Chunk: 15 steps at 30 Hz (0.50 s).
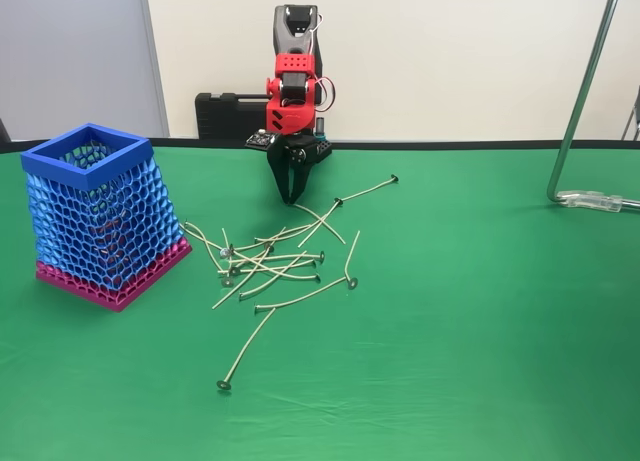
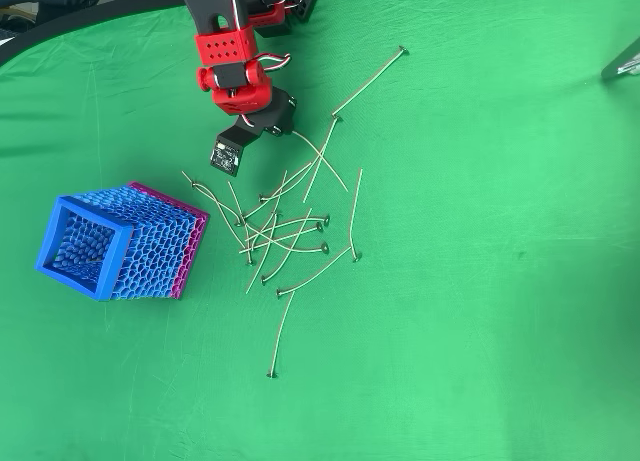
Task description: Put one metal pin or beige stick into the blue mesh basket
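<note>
Hovering at the far edge of the pin pile, the claw (image 1: 292,186) is pointing down with fingers pressed nearly together and closing on the end of a pin, as far as the fixed view is showing. Nothing is getting lifted yet, so I'm judging the task as barely started: pick, carry and drop are all left.

Pins are lying flat on the green desk (image 1: 480,311), scattered just right of the basket (image 1: 95,216) in the fixed view, most crossing each other in a tangle. The basket is standing upright, mouth open; whether anything is inside is not readable through the mesh.

The easiest candidate is looking like the lone pin (image 2: 279,335) nearest the camera: long axis running diagonally, head pointing away from the claw, clear of the tangle.
</note>
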Tool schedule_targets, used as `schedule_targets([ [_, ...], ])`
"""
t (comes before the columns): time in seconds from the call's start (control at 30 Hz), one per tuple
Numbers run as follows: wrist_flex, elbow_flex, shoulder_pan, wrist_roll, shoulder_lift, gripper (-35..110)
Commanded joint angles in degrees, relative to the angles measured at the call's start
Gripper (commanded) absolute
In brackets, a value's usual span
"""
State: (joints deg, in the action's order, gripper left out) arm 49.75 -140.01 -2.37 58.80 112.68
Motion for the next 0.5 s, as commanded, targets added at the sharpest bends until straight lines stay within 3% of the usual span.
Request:
schedule_targets([
  [0.0,-0.7,0.3,-0.3,0.2,0.4,0],
  [0.47,4.7,4.7,-0.4,-5.8,8.7,0],
])
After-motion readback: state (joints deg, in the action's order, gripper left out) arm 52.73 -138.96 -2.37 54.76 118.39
